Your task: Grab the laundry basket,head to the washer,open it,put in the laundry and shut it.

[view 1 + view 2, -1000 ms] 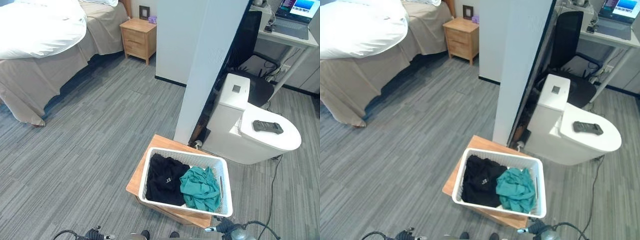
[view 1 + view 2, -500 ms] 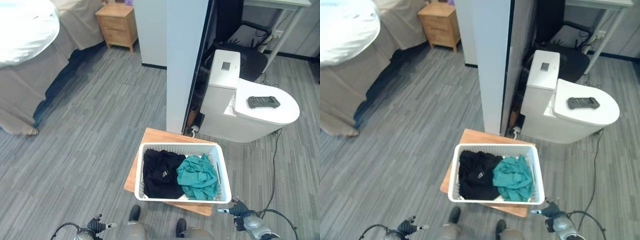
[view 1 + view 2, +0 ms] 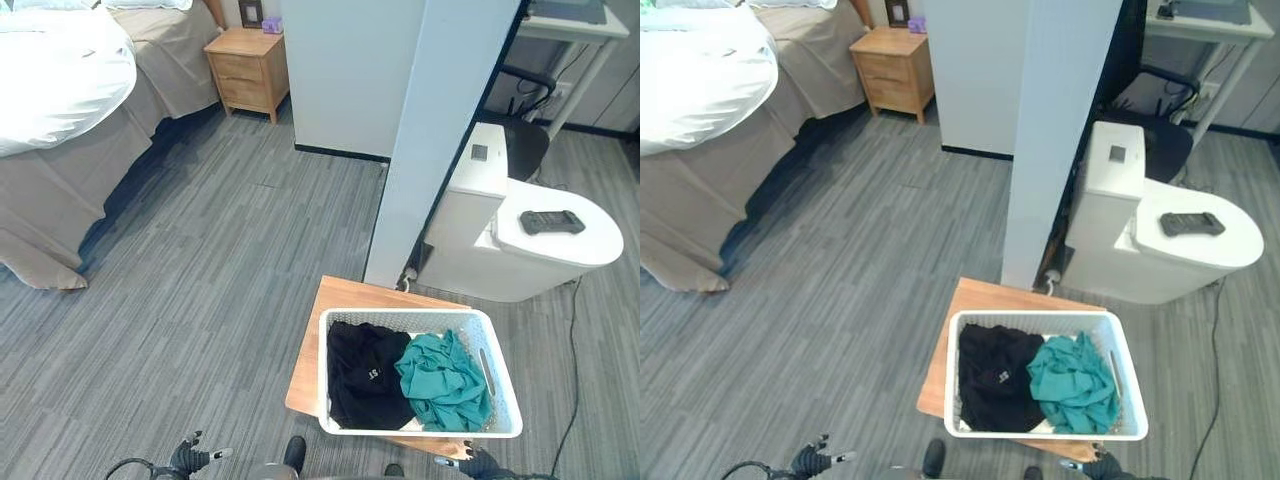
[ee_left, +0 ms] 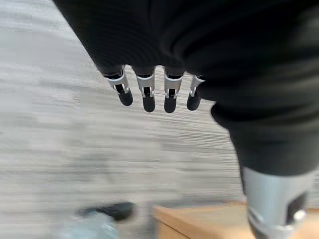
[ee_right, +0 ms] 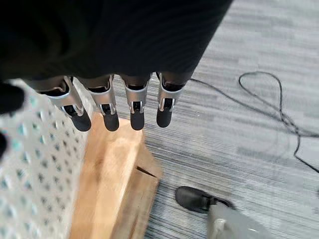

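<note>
A white laundry basket (image 3: 420, 430) sits on a low wooden table (image 3: 345, 298) just in front of me. Inside lie a black garment (image 3: 362, 372) and a teal garment (image 3: 447, 382). My left hand (image 4: 148, 94) hangs over the grey floor with straight fingers, holding nothing; its fingertips (image 3: 190, 458) peek in at the lower edge, left of the table. My right hand (image 5: 134, 107) also has straight fingers and is empty, beside the basket's perforated wall (image 5: 30, 164) and above the table's edge (image 5: 114, 184). It shows near the basket's front right corner (image 3: 468, 462).
A white partition wall (image 3: 435, 140) rises just behind the table. To its right stands a white toilet-shaped unit (image 3: 500, 250) with a dark remote (image 3: 552, 221) on top. A bed (image 3: 60, 90) and a wooden nightstand (image 3: 248, 72) are at the far left.
The camera has swung, so the whole picture shifted and the basket now sits lower right. The basket stays on the table. My right hand shows less at the bottom edge.
</note>
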Tool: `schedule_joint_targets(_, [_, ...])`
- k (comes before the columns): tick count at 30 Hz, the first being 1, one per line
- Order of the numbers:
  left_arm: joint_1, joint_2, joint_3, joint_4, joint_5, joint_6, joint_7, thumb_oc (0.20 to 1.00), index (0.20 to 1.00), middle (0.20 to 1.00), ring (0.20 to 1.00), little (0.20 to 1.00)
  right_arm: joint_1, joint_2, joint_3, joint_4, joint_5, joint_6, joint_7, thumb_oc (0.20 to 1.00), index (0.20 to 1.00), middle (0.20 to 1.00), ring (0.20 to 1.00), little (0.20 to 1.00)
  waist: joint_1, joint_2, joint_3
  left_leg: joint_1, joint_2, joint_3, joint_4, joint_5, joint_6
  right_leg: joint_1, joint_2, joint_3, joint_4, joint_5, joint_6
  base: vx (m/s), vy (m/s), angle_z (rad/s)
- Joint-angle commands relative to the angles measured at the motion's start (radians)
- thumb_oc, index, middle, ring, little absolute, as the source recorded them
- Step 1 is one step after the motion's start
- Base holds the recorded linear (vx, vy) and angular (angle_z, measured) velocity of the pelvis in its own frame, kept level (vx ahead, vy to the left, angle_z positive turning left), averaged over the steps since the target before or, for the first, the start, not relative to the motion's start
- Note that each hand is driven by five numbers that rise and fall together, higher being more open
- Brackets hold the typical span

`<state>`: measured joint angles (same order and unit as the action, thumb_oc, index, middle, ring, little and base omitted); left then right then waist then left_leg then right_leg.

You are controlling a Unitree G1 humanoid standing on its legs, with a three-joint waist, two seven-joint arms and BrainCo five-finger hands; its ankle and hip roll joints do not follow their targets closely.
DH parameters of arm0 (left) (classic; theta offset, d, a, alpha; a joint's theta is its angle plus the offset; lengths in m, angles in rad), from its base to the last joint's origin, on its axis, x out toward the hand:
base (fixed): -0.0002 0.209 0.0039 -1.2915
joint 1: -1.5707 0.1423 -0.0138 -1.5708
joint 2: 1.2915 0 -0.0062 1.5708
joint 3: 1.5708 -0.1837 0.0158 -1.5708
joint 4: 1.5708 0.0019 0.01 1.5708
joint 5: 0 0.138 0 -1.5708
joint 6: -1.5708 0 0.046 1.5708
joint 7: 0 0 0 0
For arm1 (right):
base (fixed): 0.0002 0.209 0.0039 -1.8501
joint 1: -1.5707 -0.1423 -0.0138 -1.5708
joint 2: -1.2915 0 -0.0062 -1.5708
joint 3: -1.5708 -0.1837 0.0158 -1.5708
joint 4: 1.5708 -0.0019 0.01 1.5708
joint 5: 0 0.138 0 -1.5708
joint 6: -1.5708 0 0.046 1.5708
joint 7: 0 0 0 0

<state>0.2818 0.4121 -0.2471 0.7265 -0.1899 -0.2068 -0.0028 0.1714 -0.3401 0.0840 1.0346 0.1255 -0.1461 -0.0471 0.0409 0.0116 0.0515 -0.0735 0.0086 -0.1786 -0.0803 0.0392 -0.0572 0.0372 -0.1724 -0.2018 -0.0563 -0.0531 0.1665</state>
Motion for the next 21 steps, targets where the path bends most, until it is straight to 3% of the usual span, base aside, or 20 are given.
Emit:
schedule_joint_targets(1, [0.094,0.101,0.169,-0.218,-0.075,0.027,-0.134,1.000,1.000,1.000,1.000,1.000,0.086,-0.110,-0.061,-0.179,-0.030,-0.001,0.001,1.000,1.000,1.000,1.000,1.000,0.016,-0.059,-0.003,-0.095,0.063,0.001,-0.007,0.035,0.001,-0.086,-0.060,0.006,-0.021,0.123,0.043,0.00,-0.044,0.02])
schedule_joint_targets(3, [0.152,0.120,0.197,-0.317,-0.088,0.046,-0.161,1.000,1.000,1.000,1.000,1.000,0.122,-0.134,-0.082,-0.271,-0.057,0.019,0.013,1.000,1.000,1.000,1.000,1.000,0.017,-0.060,-0.011,-0.097,0.068,0.005,-0.007,0.034,-0.002,-0.089,-0.061,0.006,-0.030,0.128,0.044,0.00,-0.023,0.00])
schedule_joint_targets(7, [0.343,0.186,0.323,-0.645,-0.210,0.062,-0.247,1.000,1.000,1.000,1.000,1.000,0.246,-0.268,-0.227,-0.741,-0.170,0.051,0.084,1.000,1.000,1.000,1.000,1.000,0.022,-0.052,-0.009,-0.110,0.093,0.017,-0.007,0.035,-0.010,-0.124,-0.056,0.028,-0.031,0.131,0.049,-0.03,-0.030,-0.16])
schedule_joint_targets(10, [0.464,0.252,0.366,-0.856,-0.340,0.074,-0.277,1.000,1.000,1.000,1.000,1.000,0.256,-0.360,-0.359,-0.982,-0.111,0.046,0.108,1.000,1.000,1.000,1.000,1.000,0.013,-0.045,-0.004,-0.110,0.101,0.027,-0.007,0.033,-0.011,-0.141,-0.052,0.053,-0.031,0.133,0.052,-0.02,-0.003,-0.25])
schedule_joint_targets(14, [0.520,0.333,0.387,-0.974,-0.426,0.086,-0.291,1.000,1.000,1.000,1.000,1.000,0.310,-0.444,-0.419,-1.129,-0.019,0.047,0.176,1.000,1.000,1.000,1.000,1.000,0.003,-0.044,-0.002,-0.107,0.102,0.037,-0.007,0.032,-0.012,-0.153,-0.050,0.069,-0.031,0.139,0.056,0.00,-0.002,-0.21])
schedule_joint_targets(21, [0.468,0.439,0.315,-1.003,-0.506,0.103,-0.262,1.000,1.000,1.000,1.000,1.000,0.276,-0.534,-0.383,-1.127,0.059,0.055,0.193,1.000,1.000,1.000,1.000,1.000,-0.006,-0.044,-0.007,-0.124,0.102,0.039,-0.007,0.045,-0.017,-0.171,-0.049,0.070,-0.031,0.148,0.058,0.00,-0.003,-0.05])
